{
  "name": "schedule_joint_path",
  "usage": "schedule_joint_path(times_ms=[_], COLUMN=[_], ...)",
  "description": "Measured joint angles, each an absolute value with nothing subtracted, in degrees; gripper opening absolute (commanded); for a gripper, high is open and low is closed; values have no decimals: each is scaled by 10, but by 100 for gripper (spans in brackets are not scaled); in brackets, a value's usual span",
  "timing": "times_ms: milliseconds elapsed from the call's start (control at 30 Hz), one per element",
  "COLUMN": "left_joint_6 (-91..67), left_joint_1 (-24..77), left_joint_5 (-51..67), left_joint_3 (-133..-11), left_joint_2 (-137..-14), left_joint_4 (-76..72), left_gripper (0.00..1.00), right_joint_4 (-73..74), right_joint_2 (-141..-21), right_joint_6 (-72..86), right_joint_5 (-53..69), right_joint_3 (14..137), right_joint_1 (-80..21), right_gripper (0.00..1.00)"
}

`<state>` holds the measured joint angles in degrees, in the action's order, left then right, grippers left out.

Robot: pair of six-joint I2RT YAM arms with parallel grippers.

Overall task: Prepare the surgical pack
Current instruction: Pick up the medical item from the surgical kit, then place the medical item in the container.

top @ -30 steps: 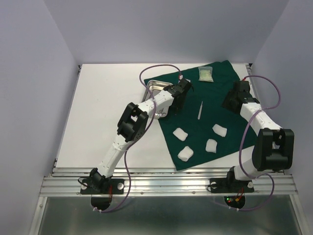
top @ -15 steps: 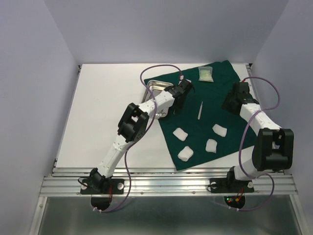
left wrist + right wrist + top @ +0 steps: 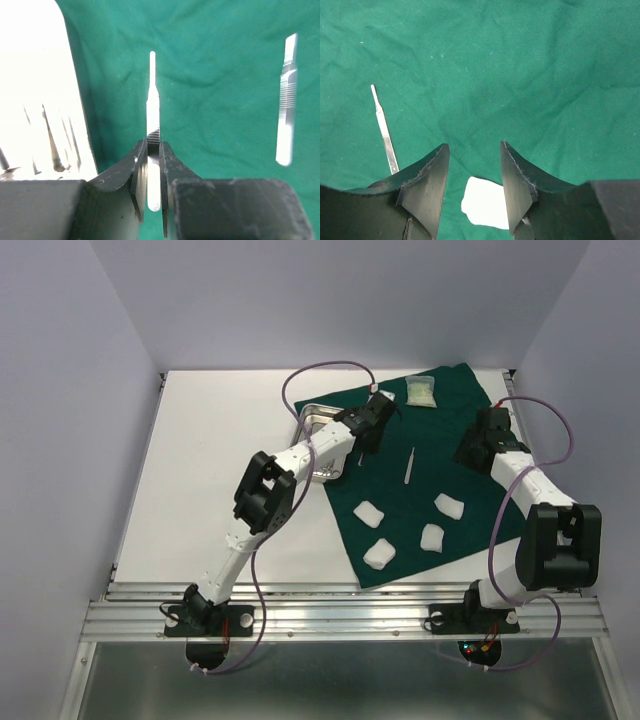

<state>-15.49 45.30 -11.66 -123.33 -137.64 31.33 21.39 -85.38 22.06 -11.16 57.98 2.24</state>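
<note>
The dark green drape (image 3: 470, 490) covers the right half of the table. The steel tray (image 3: 312, 418) stands at the drape's left edge and shows as a bright glare (image 3: 35, 100) in the left wrist view. My left gripper (image 3: 372, 416) is shut on a slim steel instrument (image 3: 152, 115), which points away over the cloth (image 3: 220, 75). A second slim instrument (image 3: 408, 465) (image 3: 286, 100) (image 3: 384, 131) lies flat on the drape. Several white gauze pads (image 3: 369, 512) (image 3: 449, 505) lie nearer the front. My right gripper (image 3: 478, 447) (image 3: 472, 155) hovers open above the cloth, a gauze pad (image 3: 487, 202) showing beneath it.
A pale packet (image 3: 421, 391) lies at the drape's far edge. The white tabletop (image 3: 220, 470) stretches left of the tray. Lilac walls close in the back and both sides. Purple cables (image 3: 320, 375) loop above both arms.
My left gripper has closed on the slim instrument beside the tray and shifted a little toward the back. The right arm has not moved.
</note>
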Motion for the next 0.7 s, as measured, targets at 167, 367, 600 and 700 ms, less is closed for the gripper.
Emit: schedule_joint_path(times_ms=[167, 367, 600, 700], left_joint_6=[-145, -129, -119, -119], left_joint_1=[451, 426, 387, 384], left_joint_5=[-135, -146, -151, -150], left_joint_3=[-1232, -1185, -1099, -1085], left_joint_2=[-1324, -1268, -1253, -1253], left_joint_4=[313, 300, 285, 286], left_gripper=[8, 8, 21, 42], right_joint_4=[214, 214, 214, 214], right_joint_2=[-854, -851, -851, -851], right_joint_6=[221, 221, 221, 221], right_joint_5=[-112, -112, -112, -112], right_joint_3=[580, 580, 580, 580], right_joint_1=[22, 22, 22, 22], right_gripper=[51, 51, 51, 51])
